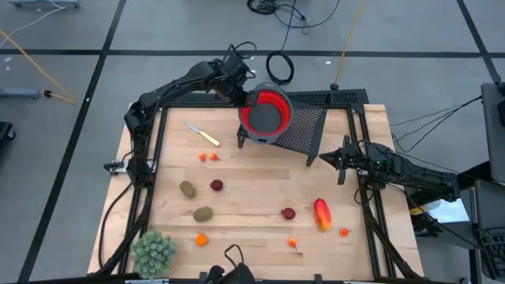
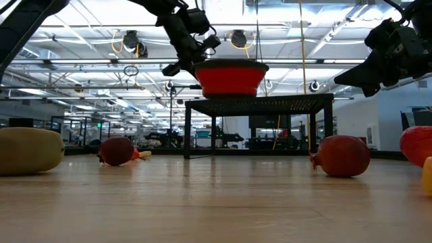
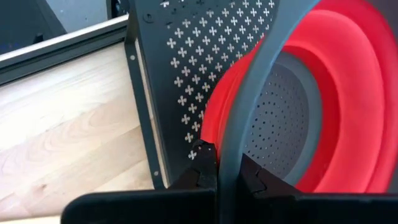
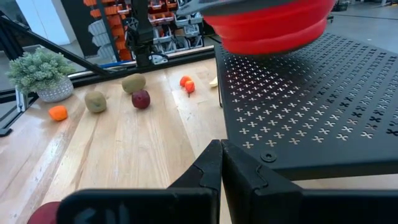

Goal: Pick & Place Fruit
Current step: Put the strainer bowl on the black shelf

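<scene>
Scattered fruit (image 1: 216, 185) — brown kiwis, dark-red rounds, orange bits.

This is a robotics lab or industrial test hall, not a home. The low view looks past the wooden worktop (image 2: 202, 202) into a wide open room with an exposed ceiling of white trusses (image 2: 88, 64), pipes and bright strip lights, and rows of dark framed stations (image 2: 74, 128) far behind. From above, the worktop stands on a grey floor (image 1: 158, 28) marked off by dark tape lines, with loose black cables (image 1: 284, 12) and a yellow cord (image 1: 31, 55) trailing across it. The right wrist view shows racks of orange storage bins (image 4: 118, 22) along the wall beyond the worktop's dark metal frame (image 4: 62, 50)
</scene>
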`<action>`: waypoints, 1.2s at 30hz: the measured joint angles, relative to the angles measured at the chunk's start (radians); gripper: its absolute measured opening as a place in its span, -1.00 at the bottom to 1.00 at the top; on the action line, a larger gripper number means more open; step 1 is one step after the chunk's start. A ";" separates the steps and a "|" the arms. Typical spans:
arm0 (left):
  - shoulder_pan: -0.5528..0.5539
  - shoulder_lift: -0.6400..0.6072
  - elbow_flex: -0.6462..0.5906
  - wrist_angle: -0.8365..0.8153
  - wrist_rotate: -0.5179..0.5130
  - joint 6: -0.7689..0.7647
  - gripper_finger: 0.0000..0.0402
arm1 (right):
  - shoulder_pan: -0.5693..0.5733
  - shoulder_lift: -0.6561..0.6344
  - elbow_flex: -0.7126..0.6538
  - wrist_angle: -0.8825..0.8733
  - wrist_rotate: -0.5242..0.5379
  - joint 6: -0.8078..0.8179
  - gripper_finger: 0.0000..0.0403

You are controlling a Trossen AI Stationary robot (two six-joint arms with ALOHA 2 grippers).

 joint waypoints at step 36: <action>-0.001 0.019 0.000 0.000 -0.018 0.003 -0.50 | 0.000 0.000 0.000 0.000 0.000 0.000 -0.98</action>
